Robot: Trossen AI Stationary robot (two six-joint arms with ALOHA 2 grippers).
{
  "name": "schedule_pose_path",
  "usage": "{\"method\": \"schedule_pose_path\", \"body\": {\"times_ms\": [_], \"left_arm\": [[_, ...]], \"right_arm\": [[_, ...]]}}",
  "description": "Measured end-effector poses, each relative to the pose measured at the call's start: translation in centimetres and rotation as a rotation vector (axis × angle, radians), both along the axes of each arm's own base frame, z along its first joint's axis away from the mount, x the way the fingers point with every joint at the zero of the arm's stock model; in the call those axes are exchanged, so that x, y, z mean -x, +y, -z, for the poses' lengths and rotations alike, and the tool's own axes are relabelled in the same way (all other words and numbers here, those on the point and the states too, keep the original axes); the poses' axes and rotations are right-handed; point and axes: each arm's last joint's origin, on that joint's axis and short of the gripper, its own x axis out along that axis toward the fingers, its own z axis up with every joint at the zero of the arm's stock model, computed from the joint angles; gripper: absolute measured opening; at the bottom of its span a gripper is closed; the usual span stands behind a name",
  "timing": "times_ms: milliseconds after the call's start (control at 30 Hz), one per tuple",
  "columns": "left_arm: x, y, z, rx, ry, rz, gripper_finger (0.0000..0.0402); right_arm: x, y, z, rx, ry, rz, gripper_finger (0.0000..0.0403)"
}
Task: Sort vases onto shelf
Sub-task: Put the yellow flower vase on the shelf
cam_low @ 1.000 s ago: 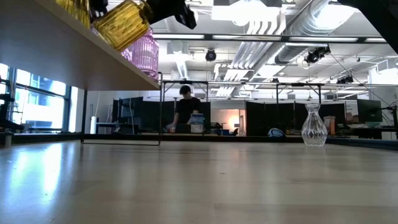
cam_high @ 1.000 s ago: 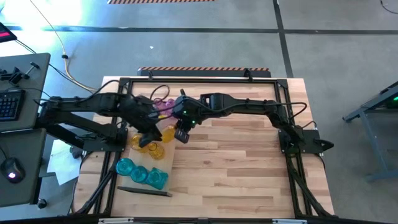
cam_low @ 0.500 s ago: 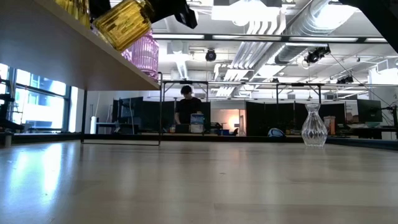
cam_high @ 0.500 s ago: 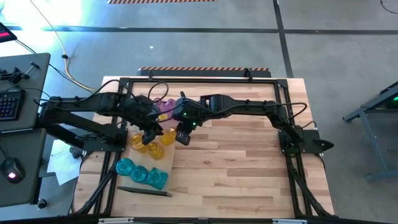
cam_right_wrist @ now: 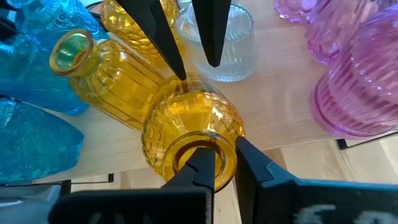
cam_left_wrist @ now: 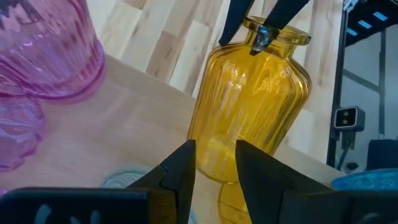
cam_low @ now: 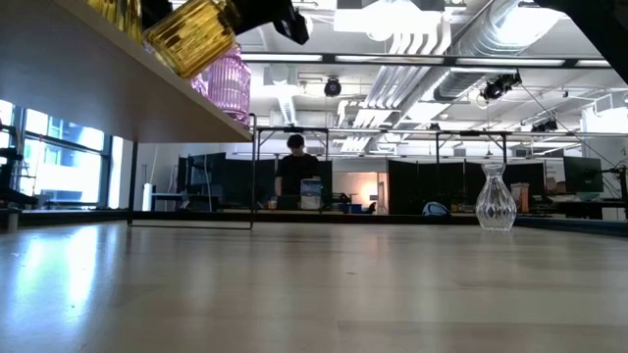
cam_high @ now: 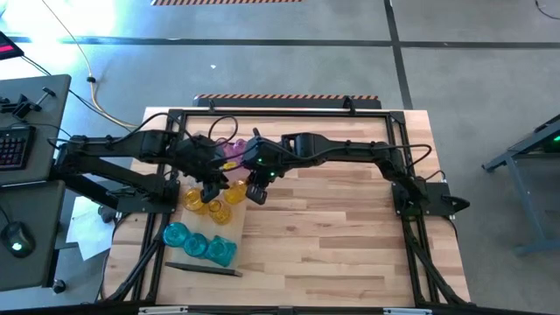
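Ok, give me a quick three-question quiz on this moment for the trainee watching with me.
1. True or false: the right gripper is pinching the rim of the amber vase, one finger inside its mouth.
2. What colour is the lone vase standing on the tabletop in the low view? A pink, B clear, C teal.
3. Fill in: the left gripper faces the amber vase with its fingers ____ and holds nothing.

Key: 1 true. 2 B. 3 open.
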Motion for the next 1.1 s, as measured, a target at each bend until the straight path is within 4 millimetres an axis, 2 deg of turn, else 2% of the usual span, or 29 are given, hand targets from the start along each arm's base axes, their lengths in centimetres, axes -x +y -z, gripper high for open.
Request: {"method": "schedule_pose_path", "body": {"times_ms": [767, 1100], "left_arm": [[0.2, -0.1, 0.2, 0.022, 0.031, 0.012, 0.0106], [0.4, -0.2, 0.3, 0.044, 0.051, 0.033, 0.0106]], "right_arm": [[-0.9, -0.4, 0.9, 0.009, -0.013, 0.022, 0.0007], [-0.8, -1.5, 1.0, 0.039, -0.001, 0.075, 0.0007]]}}
